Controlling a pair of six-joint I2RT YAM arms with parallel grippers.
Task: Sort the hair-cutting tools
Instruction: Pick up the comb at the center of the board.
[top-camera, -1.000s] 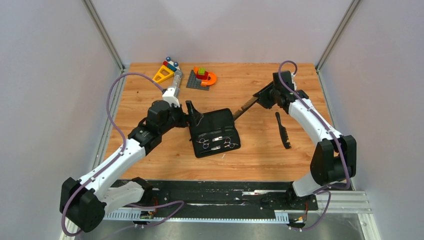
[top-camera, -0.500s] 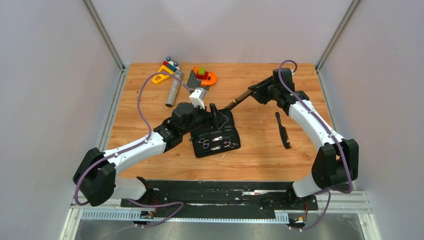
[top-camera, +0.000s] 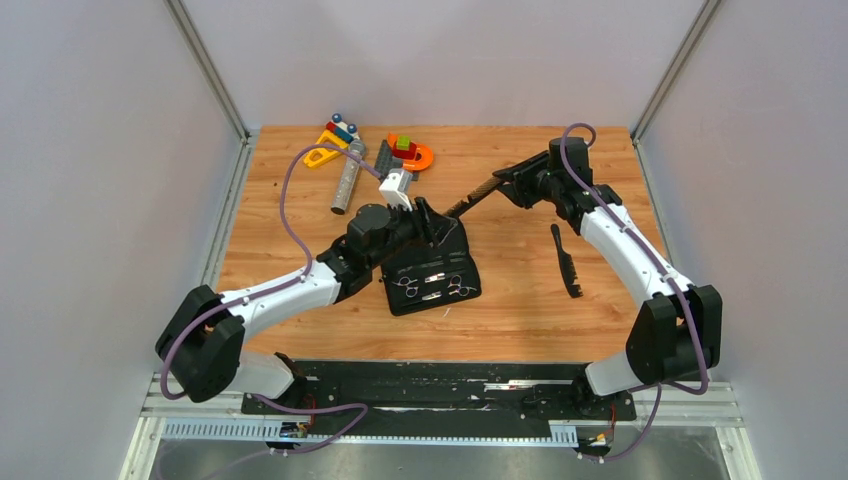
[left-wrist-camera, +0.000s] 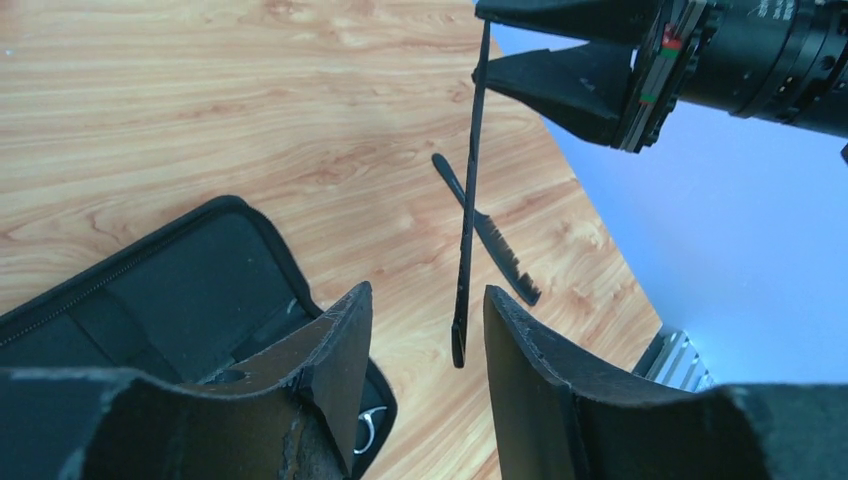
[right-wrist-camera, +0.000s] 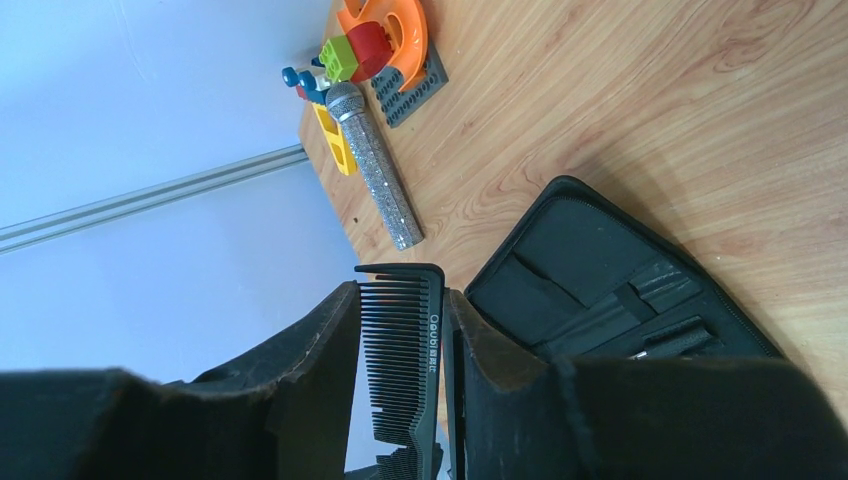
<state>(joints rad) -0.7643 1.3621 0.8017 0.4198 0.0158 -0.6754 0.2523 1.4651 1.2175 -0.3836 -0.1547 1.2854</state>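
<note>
My right gripper (top-camera: 508, 187) is shut on the long thin black comb (top-camera: 475, 200) and holds it in the air, slanting down to the left. The right wrist view shows the comb (right-wrist-camera: 410, 360) upright between the fingers. My left gripper (top-camera: 429, 219) is open at the comb's free end. In the left wrist view the comb (left-wrist-camera: 470, 200) shows edge-on, its tip between my open fingers (left-wrist-camera: 520, 370) without touching them. The shorter black comb-like tool (top-camera: 566, 262) lies on the table at the right. Silver scissors (top-camera: 407, 285) lie in the open black case (top-camera: 445, 240).
A grey cylinder (top-camera: 347, 180) lies at the back left, next to colourful toy blocks (top-camera: 410, 153) and a yellow triangle toy (top-camera: 322, 155). The case sits mid-table under my left gripper. The table's right edge runs close behind the shorter tool.
My left arm has swung from the case's left side over to the comb's free end. My right gripper has turned and lifted the comb slightly towards it.
</note>
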